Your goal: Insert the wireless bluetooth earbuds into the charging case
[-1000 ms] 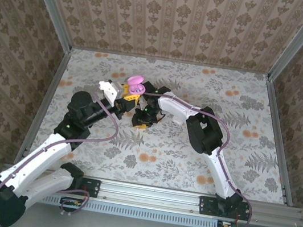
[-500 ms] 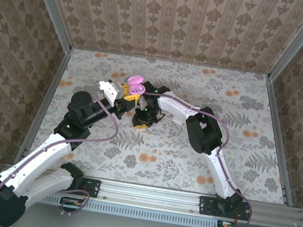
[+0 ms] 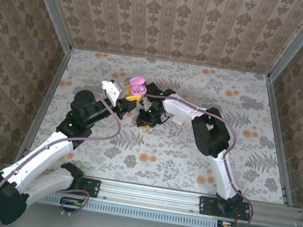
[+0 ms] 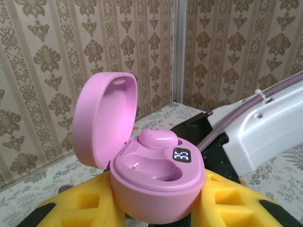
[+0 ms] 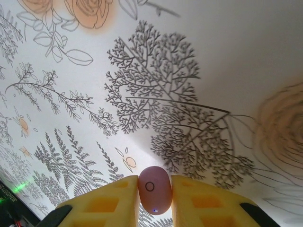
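Note:
My left gripper [image 4: 158,204] is shut on the charging case [image 4: 156,182], a glossy pink oval held upright between the yellow fingers [image 4: 80,208]. Its lid [image 4: 106,118] stands open at the left. One pink earbud [image 4: 157,140] sits in the far slot, and the near slot is bare beside a lit display. In the top view the case [image 3: 137,83] is raised at mid-table with the left gripper [image 3: 131,93] under it. My right gripper [image 5: 155,193] is closing on a second pinkish earbud [image 5: 154,189], between yellow pads [image 5: 109,204] just above the cloth. The right gripper [image 3: 146,119] hangs low, just right of and below the case.
A floral cloth [image 3: 239,139] covers the table, with wallpapered walls and aluminium posts [image 3: 64,48] around it. The right arm's white link and purple cable [image 4: 265,127] pass close behind the case on its right. Open cloth lies to the right and front.
The right gripper's fingers have closed a little further around the earbud. Both grippers and the case have shifted slightly to the right.

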